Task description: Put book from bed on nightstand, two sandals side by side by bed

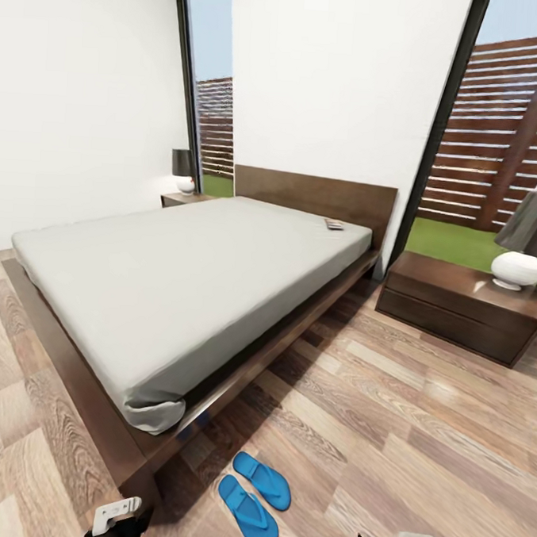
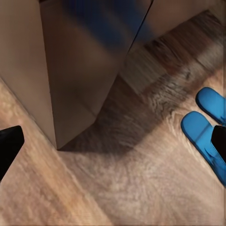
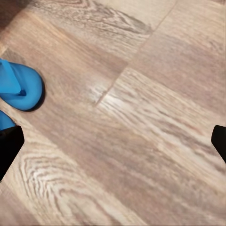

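Note:
The book (image 1: 333, 223) lies flat on the bed's pale mattress (image 1: 180, 287), close to the dark headboard. The two blue sandals (image 1: 262, 479) (image 1: 247, 510) lie side by side on the plank floor, just off the bed's near corner. One nightstand (image 1: 457, 304) stands right of the bed, another (image 1: 181, 199) at the far left. My left gripper (image 2: 113, 146) is open above the floor by the bed frame's corner (image 2: 70, 94), with the sandals (image 2: 201, 132) beside one fingertip. My right gripper (image 3: 113, 146) is open over bare floor, a sandal (image 3: 19, 84) off to its side.
Each nightstand bears a lamp: one (image 1: 519, 264) on the right, one (image 1: 183, 170) at the far left. Tall dark-framed windows flank the white wall behind the headboard. Open plank floor (image 1: 417, 436) stretches between the bed and the right nightstand.

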Available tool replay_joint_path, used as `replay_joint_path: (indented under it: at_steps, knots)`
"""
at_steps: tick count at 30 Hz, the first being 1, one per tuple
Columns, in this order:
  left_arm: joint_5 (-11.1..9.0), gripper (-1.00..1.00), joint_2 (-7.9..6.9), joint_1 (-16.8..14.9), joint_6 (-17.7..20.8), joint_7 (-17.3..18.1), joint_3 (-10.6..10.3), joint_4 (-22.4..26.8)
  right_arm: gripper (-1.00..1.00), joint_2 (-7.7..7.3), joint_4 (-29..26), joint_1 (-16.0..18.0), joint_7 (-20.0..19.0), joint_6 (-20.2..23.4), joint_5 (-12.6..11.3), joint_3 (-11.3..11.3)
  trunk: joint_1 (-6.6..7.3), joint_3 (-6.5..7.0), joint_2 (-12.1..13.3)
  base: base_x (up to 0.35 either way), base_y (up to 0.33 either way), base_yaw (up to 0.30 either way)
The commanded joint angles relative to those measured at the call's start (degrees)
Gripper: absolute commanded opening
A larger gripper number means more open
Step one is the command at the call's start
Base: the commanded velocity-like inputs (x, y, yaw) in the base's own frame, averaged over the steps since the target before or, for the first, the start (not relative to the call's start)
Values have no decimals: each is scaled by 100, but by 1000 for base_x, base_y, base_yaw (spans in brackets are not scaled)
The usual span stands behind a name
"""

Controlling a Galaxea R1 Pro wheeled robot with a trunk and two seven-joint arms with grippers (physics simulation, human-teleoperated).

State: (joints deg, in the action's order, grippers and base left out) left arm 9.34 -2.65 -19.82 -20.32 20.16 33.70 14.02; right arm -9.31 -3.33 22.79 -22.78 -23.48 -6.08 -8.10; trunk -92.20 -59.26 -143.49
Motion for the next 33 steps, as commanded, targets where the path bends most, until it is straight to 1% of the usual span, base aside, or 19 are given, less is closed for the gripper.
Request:
replay_joint_path:
  at_steps: [1, 20, 26, 33]
  knots:
    - [59, 100, 1, -5, -25, 23, 51, -5, 100, -1, 8, 5, -57, 2, -60, -22, 4, 18, 0, 0, 0, 0]
    - [59, 100, 2, -5, -25, 23, 49, -5, 100, -1, 8, 6, -60, 2, -60, -20, 53, 439, 25, 0, 0, 0]
    - [59, 100, 2, -5, -25, 23, 49, -5, 100, -1, 8, 3, -60, 2, -59, -18, 184, 546, 265, 0, 0, 0]
    - [59, 100, 1, -5, -25, 23, 52, -5, 100, -1, 8, 4, -60, 2, -58, -19, 184, 546, 265, 0, 0, 0]
